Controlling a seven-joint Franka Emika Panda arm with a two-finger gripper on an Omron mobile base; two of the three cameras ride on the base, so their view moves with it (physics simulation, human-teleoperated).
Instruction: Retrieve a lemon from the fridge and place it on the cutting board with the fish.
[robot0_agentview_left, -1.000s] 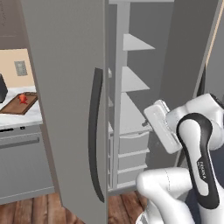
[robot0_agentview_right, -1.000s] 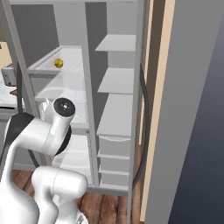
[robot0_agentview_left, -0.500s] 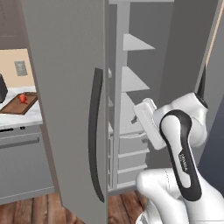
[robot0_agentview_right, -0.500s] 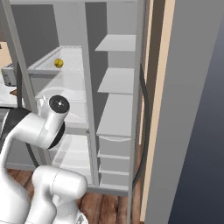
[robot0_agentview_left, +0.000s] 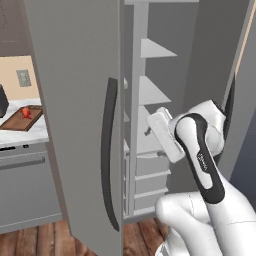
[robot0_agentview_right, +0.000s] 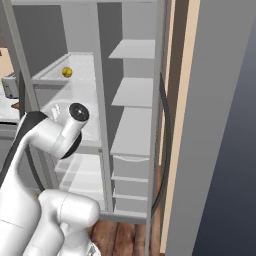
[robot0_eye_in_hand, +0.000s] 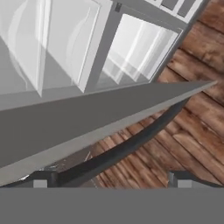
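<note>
Arm swung further left toward open fridge (robot0_agentview_right: 100, 100) above wooden floor (robot0_eye_in_hand: 192, 109), claw (robot0_eye_in_hand: 109, 181) apart.

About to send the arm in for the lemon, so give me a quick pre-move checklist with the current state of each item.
1. Fridge doors open: ok, shelves and drawers exposed.
2. Lemon located: ok, on an upper shelf in the left compartment.
3. Gripper open and empty: ok, fingertips wide apart with nothing between them.
4. Gripper lined up with the lemon: not ok, the hand view looks down at the left door's edge, its dark handle and the wooden floor.
5. Cutting board ready: ok, on the counter with the fish on it.
6. Clear path to the shelf: cannot tell.
</note>
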